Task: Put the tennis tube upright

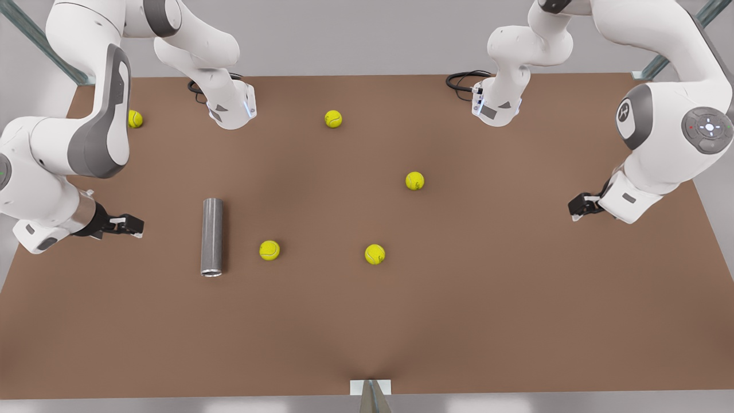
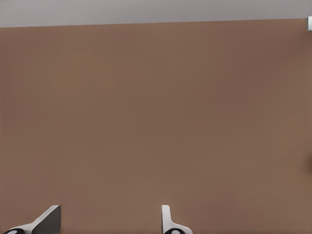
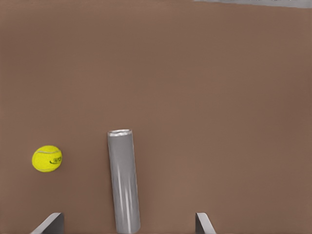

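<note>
- My right pincer point(image 1: 135, 225) hangs well above the table point(image 1: 459, 321) at the front view's left, just beside the tennis tube point(image 1: 211, 236). Its fingers point(image 3: 53, 222) are spread wide apart and hold nothing.
- The tube lies flat on its side on the bare brown top. Its long axis runs toward the front camera, and the hollow end point(image 1: 211, 273) is the nearer one. It is nowhere near upright, so the task has not really begun.
- In my right wrist view the tube runs up the gap between my two fingers. I judge I am lined up along it, not across it, and I will probably not have to turn the wrist before the fingers can close on its sides.
- I hold the fingers wide because the tube is fat and smooth — a round metal wall could roll or slip out of a narrow or off-centre pinch.
- My left pincer point(image 1: 576, 206) waits at the front view's right, well apart from the tube. Its fingers point(image 2: 168, 219) are also parted, with only bare table beneath them.
- Five tennis balls are scattered about. The nearest one point(image 1: 269, 250) sits near the tube on the side away from my right pincer, and another point(image 1: 374, 254) lies farther along.
- The others point(image 1: 414, 180) point(image 1: 333, 119) point(image 1: 135, 119) are well off — none touches the tube or blocks my reach.
- My one worry is the nearest ball: if the tube rolls away from me it may hit it.
</note>
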You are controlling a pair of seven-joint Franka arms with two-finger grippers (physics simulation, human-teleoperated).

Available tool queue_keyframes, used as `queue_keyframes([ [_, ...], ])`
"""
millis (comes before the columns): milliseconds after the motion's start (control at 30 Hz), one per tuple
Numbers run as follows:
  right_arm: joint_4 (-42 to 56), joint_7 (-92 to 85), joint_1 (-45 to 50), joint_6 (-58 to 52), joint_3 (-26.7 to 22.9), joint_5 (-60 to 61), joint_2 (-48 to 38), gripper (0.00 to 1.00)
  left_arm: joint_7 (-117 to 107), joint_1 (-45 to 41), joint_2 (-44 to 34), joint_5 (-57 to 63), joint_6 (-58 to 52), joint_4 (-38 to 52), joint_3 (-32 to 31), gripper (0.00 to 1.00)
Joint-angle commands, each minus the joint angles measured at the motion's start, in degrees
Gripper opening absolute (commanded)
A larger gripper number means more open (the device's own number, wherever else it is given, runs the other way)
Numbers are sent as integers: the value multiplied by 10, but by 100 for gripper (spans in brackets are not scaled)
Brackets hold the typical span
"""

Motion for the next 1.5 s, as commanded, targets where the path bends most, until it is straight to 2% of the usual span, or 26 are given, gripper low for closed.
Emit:
queue_keyframes([
  [0,-2,-8,3,16,0,0,-1,100,13,0,0,0,3,0,0,100],
  [133,-55,-9,5,30,10,-13,-10,100,15,-4,0,1,1,-2,0,100],
  [300,-238,-18,7,202,20,-16,-41,100,14,-8,-1,1,1,-7,0,100],
  [400,-307,-53,7,290,18,7,-34,100,14,-8,-1,2,1,-7,0,100],
  [433,-339,-49,6,341,16,58,-34,100,14,-8,-1,2,1,-7,0,100],
  [500,-332,-44,5,338,9,104,-18,100,14,-8,-1,2,1,-7,0,100],
  [567,-344,-41,7,348,9,99,-9,100,12,-8,0,2,1,-7,0,100],
  [633,-346,-80,16,350,8,65,7,100,12,-8,0,2,1,-7,0,100],
  [767,-403,-105,32,429,9,63,18,100,12,-8,5,2,2,-7,0,100],
  [833,-419,-104,32,448,8,3,27,100,12,-8,5,2,3,-7,0,100],
  [1067,-444,-101,19,521,6,-4,75,100,12,-7,9,3,6,-7,0,100],
  [1367,-445,-98,24,538,7,3,104,100,12,-7,9,3,6,-7,0,100],
  [1467,-445,-104,25,539,7,3,105,87,12,-7,9,3,6,-7,0,100],
])
